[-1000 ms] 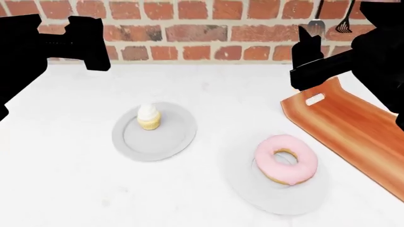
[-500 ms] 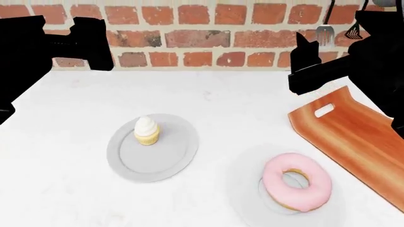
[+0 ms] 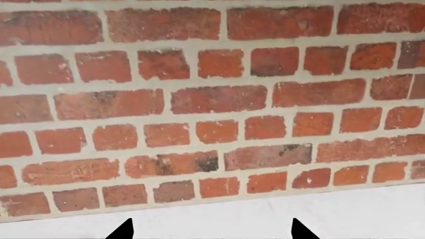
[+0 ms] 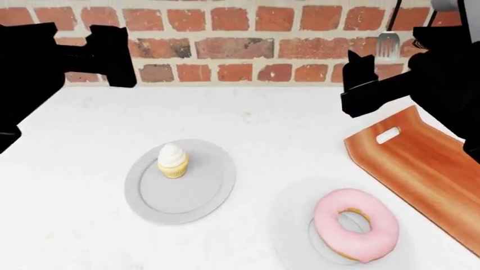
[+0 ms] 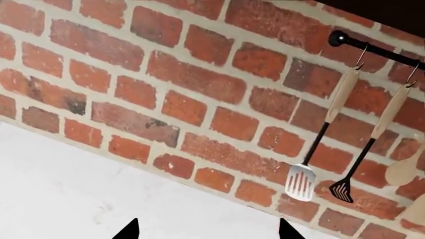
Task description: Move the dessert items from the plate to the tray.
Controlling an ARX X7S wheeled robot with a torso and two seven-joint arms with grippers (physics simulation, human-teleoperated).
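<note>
White desk (image 4: 262, 118) against red brick wall (image 4: 225, 45) with hung utensils (image 5: 300, 181), no readable writing; cupcake (image 4: 172, 160) on grey plate (image 4: 206, 194), pink donut (image 4: 354, 225) on second plate (image 4: 289, 230), wooden tray (image 4: 428, 169) right, both arms' fingers (image 3: 125, 230) (image 5: 127, 230) spread, empty.

Pink icing glows on the donut (image 4: 354, 224), white swirl tops the yellow cupcake (image 4: 172, 160), grey plates (image 4: 197, 197), orange-brown tray (image 4: 424, 166), red brick wall (image 4: 240, 39), white worktop (image 4: 262, 118).
</note>
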